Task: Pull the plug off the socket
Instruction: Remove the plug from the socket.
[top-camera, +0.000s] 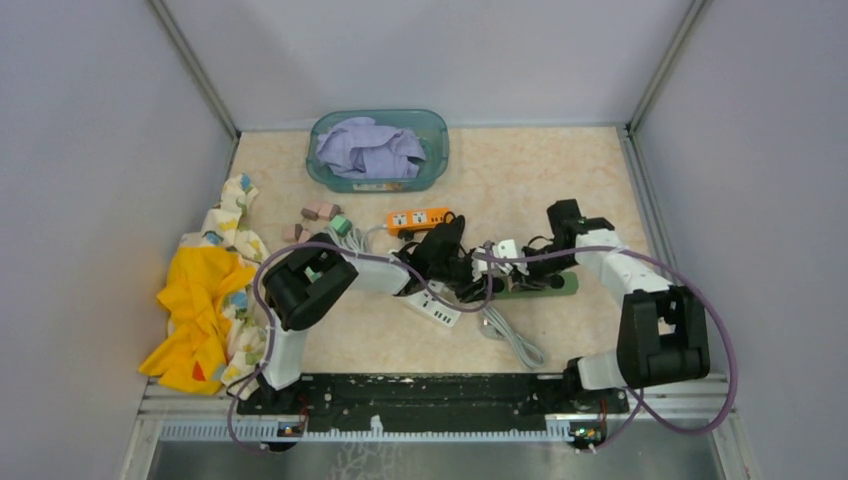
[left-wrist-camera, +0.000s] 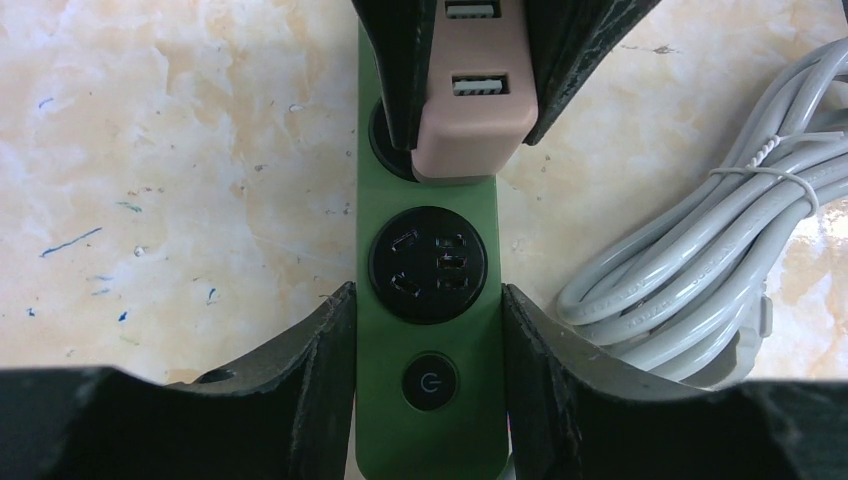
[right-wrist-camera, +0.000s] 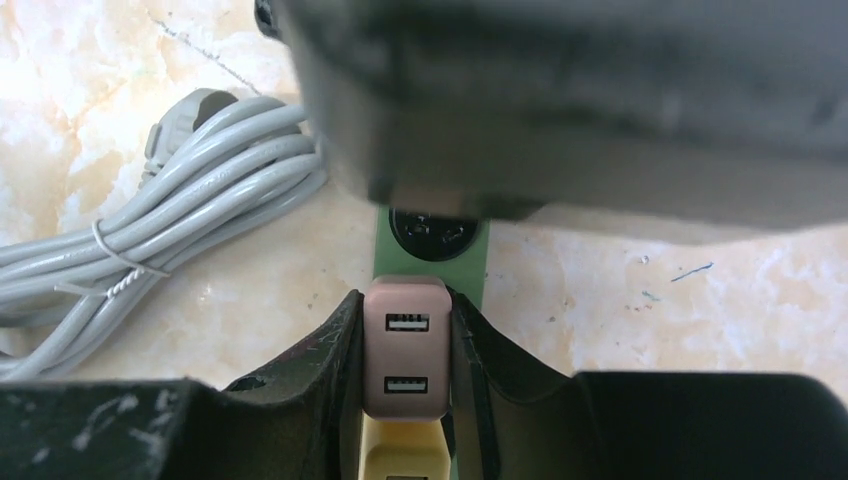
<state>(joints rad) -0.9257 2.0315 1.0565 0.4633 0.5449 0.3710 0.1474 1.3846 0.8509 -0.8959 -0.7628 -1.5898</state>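
Left gripper (left-wrist-camera: 425, 310): clamped across green power strip (left-wrist-camera: 470, 400), lower centre. Right gripper (right-wrist-camera: 405, 320): closed on pink plug (right-wrist-camera: 405, 385), apparently still seated; pull outstanding.

plug (right-wrist-camera: 405, 350) on strip (left-wrist-camera: 425, 445) | coiled cable (top-camera: 512, 335) before strip (nearer side) | basket (top-camera: 437, 155) far behind

Robotics lab test cell, grey panel walls (top-camera: 90, 120), aluminium frame posts (top-camera: 195, 65), marble-patterned tabletop (top-camera: 560, 170)
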